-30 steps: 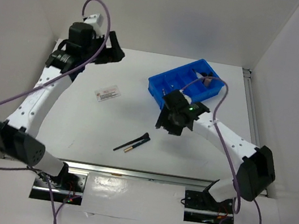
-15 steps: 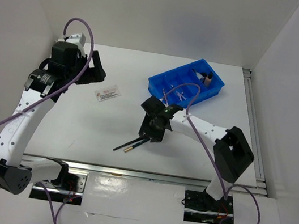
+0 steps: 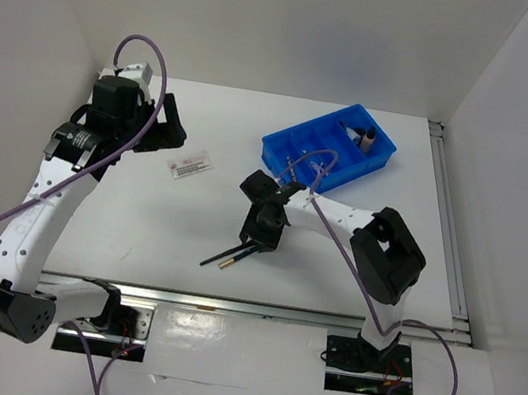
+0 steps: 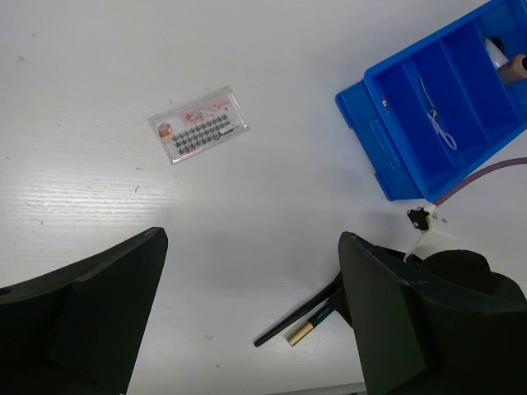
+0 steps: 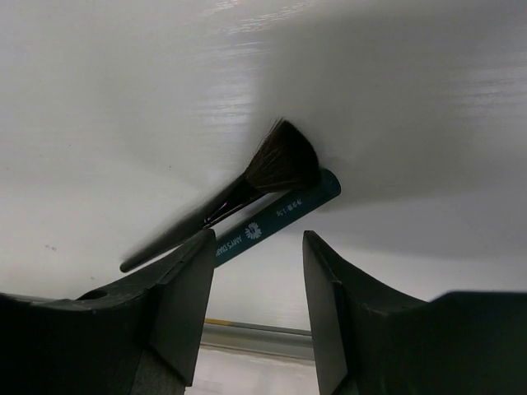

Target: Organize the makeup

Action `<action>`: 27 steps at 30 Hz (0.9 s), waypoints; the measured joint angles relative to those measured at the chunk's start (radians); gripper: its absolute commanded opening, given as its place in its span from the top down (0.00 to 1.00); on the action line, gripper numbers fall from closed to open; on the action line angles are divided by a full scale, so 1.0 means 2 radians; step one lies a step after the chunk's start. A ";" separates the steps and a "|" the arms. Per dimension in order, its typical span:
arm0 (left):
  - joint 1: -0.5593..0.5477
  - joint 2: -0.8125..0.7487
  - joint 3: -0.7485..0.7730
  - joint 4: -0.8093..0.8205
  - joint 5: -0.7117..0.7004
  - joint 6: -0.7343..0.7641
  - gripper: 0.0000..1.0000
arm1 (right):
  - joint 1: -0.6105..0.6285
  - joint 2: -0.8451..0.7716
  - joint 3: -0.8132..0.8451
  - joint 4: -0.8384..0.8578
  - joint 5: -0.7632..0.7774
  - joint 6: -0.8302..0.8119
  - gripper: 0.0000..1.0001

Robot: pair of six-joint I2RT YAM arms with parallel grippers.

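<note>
1. Brush point(image 5: 276, 164) and teal tool point(image 5: 276, 216) lie touching, just ahead of the right pincer point(image 5: 257, 247), between its tips.
2. Right pincer: partly open, empty. Left pincer point(image 4: 247, 271): wide open, empty, card point(image 4: 198, 125) well ahead.
3. Judgement: lower squarely and centre one handle before closing, or both items will likely get caught.

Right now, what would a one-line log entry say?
right gripper open at black brush and teal tool | left gripper open | card outside blue tray

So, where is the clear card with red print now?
In the top view the clear red-printed card lies flat between the left pincer and the blue plastic tray, nearer the pincer.
</note>
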 measured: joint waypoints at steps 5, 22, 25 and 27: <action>0.000 0.000 0.000 -0.002 0.000 0.000 0.01 | 0.000 0.013 0.001 -0.001 0.002 0.006 0.53; 0.000 0.000 0.000 -0.002 0.000 0.002 0.01 | -0.005 0.021 -0.009 -0.009 0.030 0.034 0.71; 0.000 0.000 0.000 -0.002 0.000 0.002 0.01 | -0.010 0.008 -0.025 -0.012 0.041 0.038 0.79; 0.000 0.000 0.000 -0.002 0.000 0.002 0.01 | -0.014 0.002 -0.030 -0.014 0.053 0.038 0.82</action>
